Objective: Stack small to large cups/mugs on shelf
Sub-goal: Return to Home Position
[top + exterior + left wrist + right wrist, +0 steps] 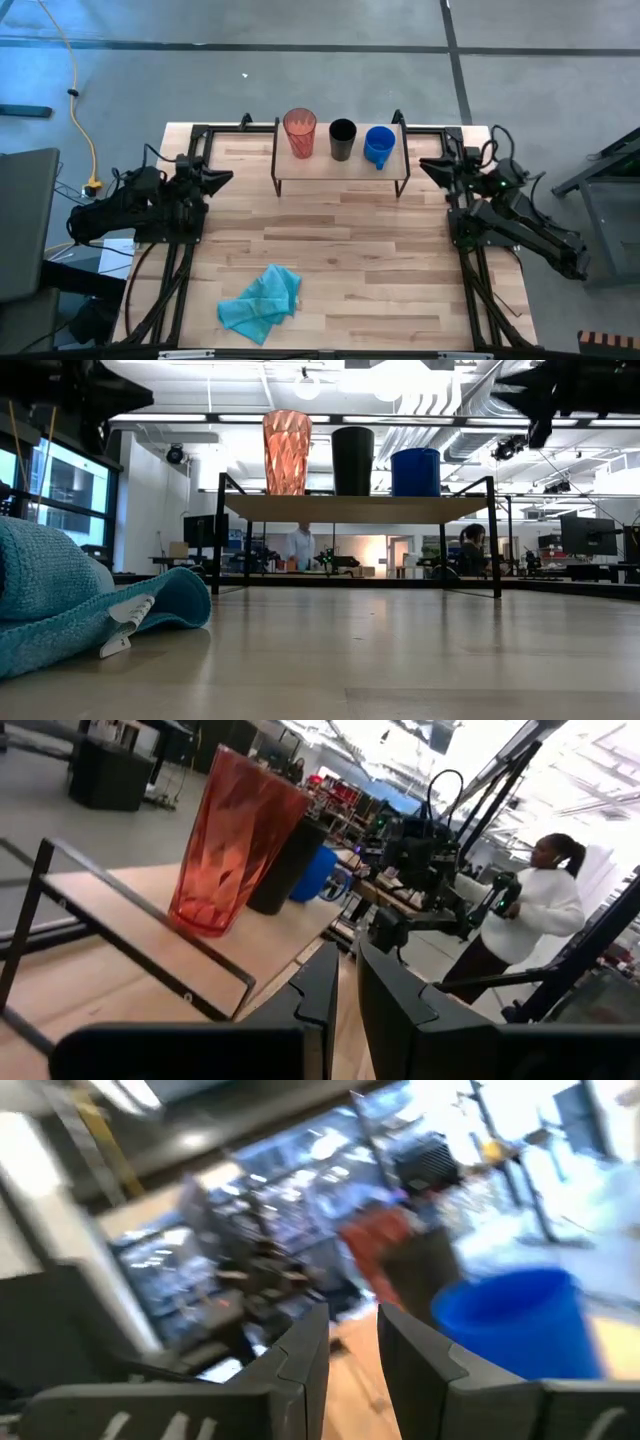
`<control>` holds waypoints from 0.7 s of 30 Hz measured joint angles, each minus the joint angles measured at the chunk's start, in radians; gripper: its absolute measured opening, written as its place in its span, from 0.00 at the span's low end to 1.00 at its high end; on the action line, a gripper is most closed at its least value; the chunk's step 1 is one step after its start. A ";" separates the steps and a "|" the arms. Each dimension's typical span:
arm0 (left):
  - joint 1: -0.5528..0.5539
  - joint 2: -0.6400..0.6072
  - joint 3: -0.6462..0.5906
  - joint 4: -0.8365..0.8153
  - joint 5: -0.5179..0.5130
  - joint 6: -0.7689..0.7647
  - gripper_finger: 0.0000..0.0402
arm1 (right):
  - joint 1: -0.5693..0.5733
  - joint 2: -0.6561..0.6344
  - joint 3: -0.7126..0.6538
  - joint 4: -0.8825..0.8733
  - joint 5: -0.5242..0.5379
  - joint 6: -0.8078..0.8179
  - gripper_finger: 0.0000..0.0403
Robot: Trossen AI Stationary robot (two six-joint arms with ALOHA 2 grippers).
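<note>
**Three cups lined up on shelf**

Nearest, crumpled teal cloth [262, 302]. Mid-table: left gripper [222, 179] and right gripper [428, 167], each slightly parted, empty. Farthest, on wooden shelf [340, 169]: faceted red-orange tumbler [299, 132], black cup [342, 139], short blue mug [379, 146].

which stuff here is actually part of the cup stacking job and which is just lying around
Part of the job:
- tall translucent red-orange tumbler
- black cylindrical cup
- short blue mug with a handle
- low shelf with light wooden board and thin black metal legs, which all three stand on

Just lying about:
- crumpled teal cloth on the wooden tabletop
</note>
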 joint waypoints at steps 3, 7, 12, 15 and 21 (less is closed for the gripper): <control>0.000 0.000 0.000 -0.024 0.000 -0.013 0.08 | 0.000 0.000 0.000 -0.099 0.081 -0.026 0.20; 0.000 0.000 0.000 -0.064 0.000 -0.027 0.08 | 0.000 0.000 0.000 -0.177 0.137 -0.051 0.20; 0.000 0.000 0.000 -0.112 -0.004 -0.054 0.08 | 0.000 0.000 0.000 -0.260 0.181 -0.083 0.20; 0.000 0.000 0.000 -0.118 -0.004 -0.070 0.08 | 0.013 -0.003 0.000 -0.295 0.174 -0.088 0.20; 0.000 0.000 0.000 -0.122 -0.004 -0.102 0.08 | 0.104 -0.069 0.000 -0.353 0.200 -0.089 0.20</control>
